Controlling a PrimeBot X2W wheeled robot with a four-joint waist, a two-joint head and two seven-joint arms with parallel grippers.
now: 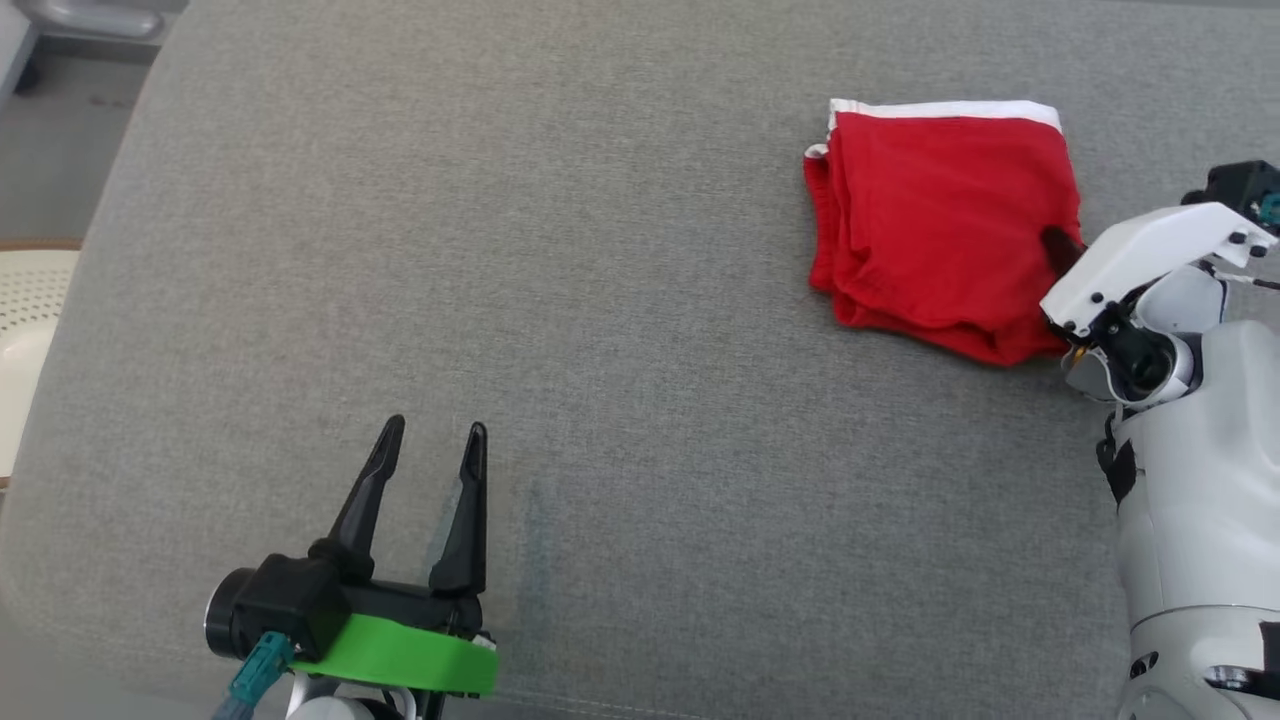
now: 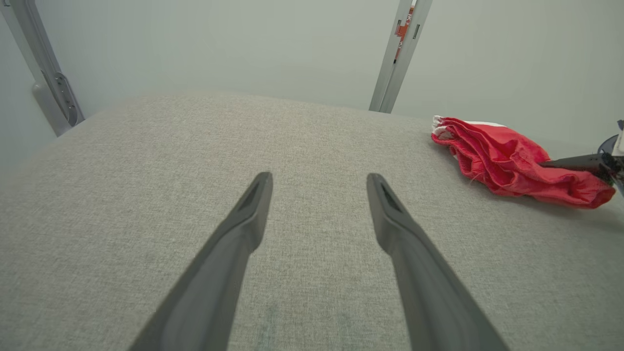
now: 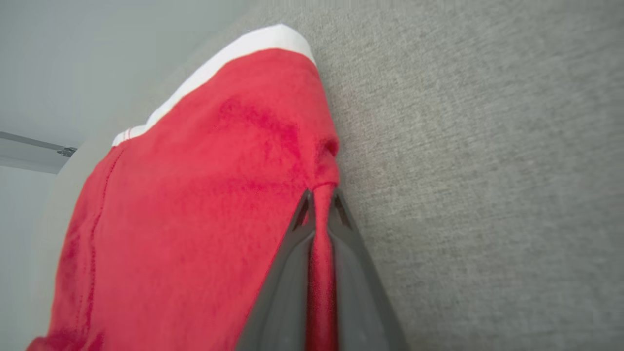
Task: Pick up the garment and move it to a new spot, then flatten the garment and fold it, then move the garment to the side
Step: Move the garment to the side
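A folded red garment (image 1: 935,220) with a white waistband lies at the right of the grey padded surface (image 1: 600,350). My right gripper (image 1: 1058,245) reaches onto its right edge, and the right wrist view shows that gripper (image 3: 321,197) shut on a pinch of the red garment (image 3: 195,204). My left gripper (image 1: 432,432) hovers open over bare fabric at the lower left, far from the garment. Seen from the left wrist, the left gripper (image 2: 319,183) holds nothing and the garment (image 2: 507,161) lies at the far right.
The grey surface drops off at its left edge, where a floor and a pale perforated object (image 1: 25,330) show. Metal frame posts (image 2: 397,53) stand behind the surface's far edge. Wide bare fabric lies between the two grippers.
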